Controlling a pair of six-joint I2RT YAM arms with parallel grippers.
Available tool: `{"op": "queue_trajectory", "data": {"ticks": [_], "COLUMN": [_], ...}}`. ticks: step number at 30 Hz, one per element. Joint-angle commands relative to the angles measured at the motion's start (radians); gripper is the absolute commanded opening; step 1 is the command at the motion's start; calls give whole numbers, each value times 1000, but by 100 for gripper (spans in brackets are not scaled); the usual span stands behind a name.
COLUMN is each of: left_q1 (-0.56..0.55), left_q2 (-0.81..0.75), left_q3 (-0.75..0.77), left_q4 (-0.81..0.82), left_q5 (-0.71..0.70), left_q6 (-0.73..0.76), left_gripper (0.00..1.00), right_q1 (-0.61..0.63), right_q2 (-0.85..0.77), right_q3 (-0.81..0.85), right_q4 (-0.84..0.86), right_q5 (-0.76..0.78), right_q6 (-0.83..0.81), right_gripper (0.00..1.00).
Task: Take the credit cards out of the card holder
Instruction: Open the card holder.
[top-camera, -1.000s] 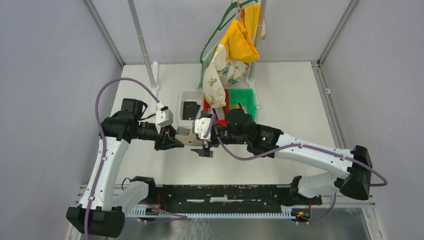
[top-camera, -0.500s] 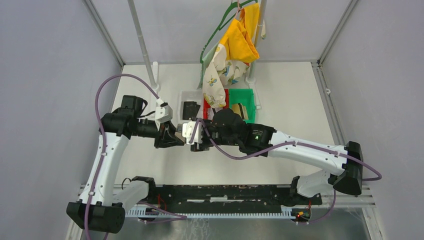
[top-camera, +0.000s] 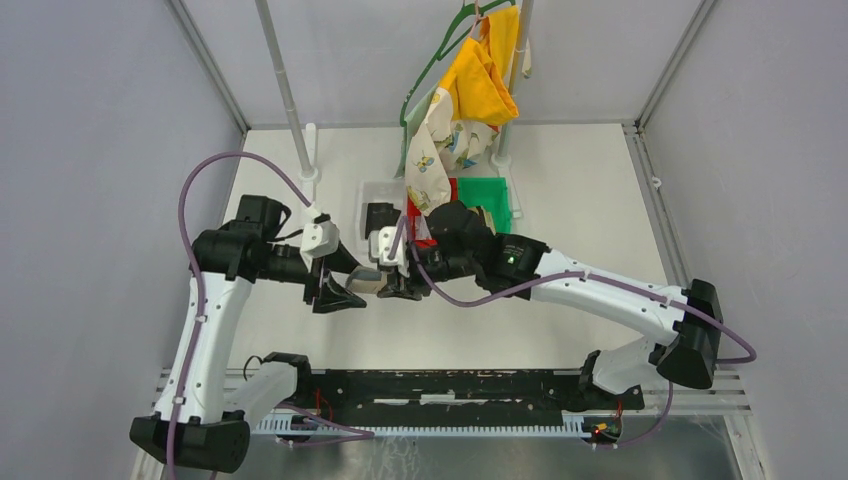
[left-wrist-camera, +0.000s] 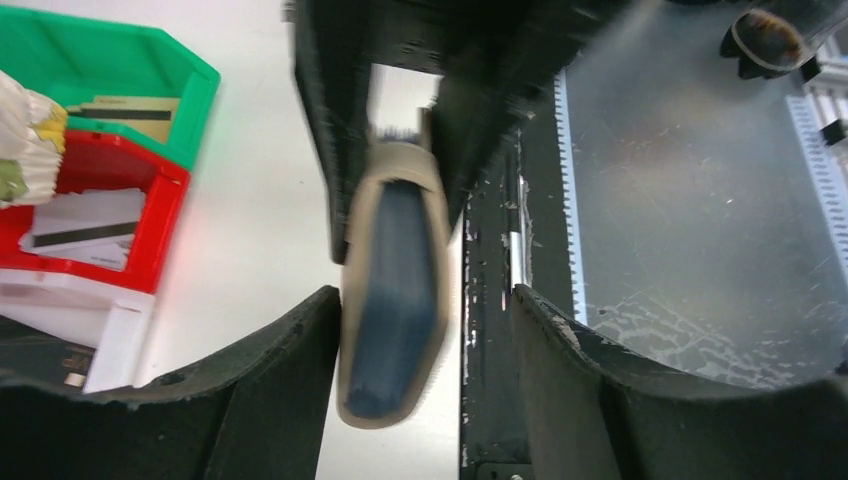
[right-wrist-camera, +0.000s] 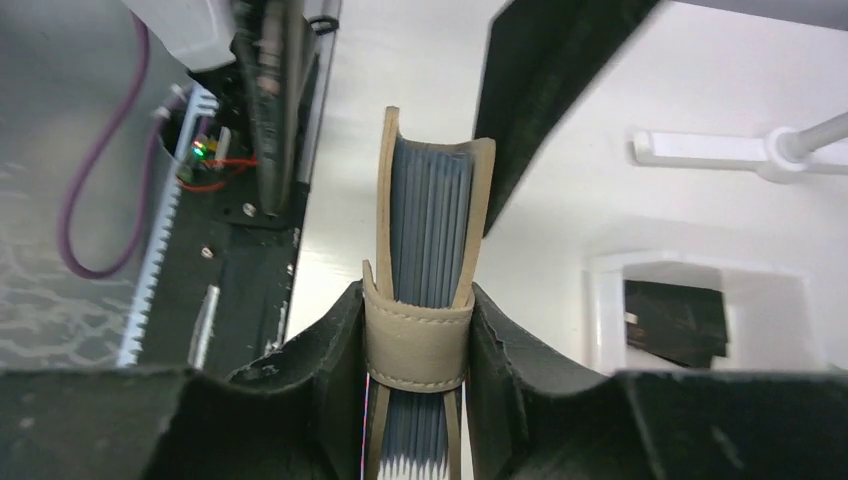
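The tan card holder is folded shut and held edge-on above the table, its strap pinched between my right gripper's fingers. Grey-blue sleeve edges show between its covers; any credit cards inside are hidden. In the left wrist view the card holder hangs between my left gripper's spread fingers, close to the left one, with a wide gap on the right. From above, both grippers meet at the card holder. Loose credit cards lie in the bins: a black one, a pale one, a tan one.
White, red and green bins stand in a row behind the grippers. Yellow and patterned cloths hang on a rack over the bins. A black rail runs along the near table edge.
My right gripper closed on the card holder. My left gripper let go, opened and barely moved.
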Motion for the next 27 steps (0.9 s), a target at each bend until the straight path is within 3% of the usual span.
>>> {"op": "queue_trajectory", "data": {"ticks": [1, 8, 14, 17, 21, 25, 27], "left_q1": [-3, -3, -3, -3, -3, -3, -3], "left_q2": [-77, -107, -109, -112, -91, -63, -52], "left_q3": [19, -5, -13, -27, -21, 7, 21], "left_q4": [-35, -34, -33, -33, -17, -31, -33], "left_q5": [50, 26, 9, 15, 19, 40, 45], "left_q6": [121, 160, 161, 158, 94, 55, 51], "left_gripper": [68, 63, 40, 24, 3, 2, 2], "right_q1": [-103, -127, -130, -130, -129, -132, -139], "right_q2": [-40, -43, -53, -55, -77, -111, -109], "right_q3": [-35, -54, -81, -89, -128, -154, -133], "right_q4": [218, 292, 358, 393, 436, 376, 308], "right_q5": [-278, -352, -352, -341, -295, -273, -256], "right_q6": [205, 283, 325, 370, 397, 304, 249], "right_gripper": [25, 27, 30, 34, 66, 83, 85]}}
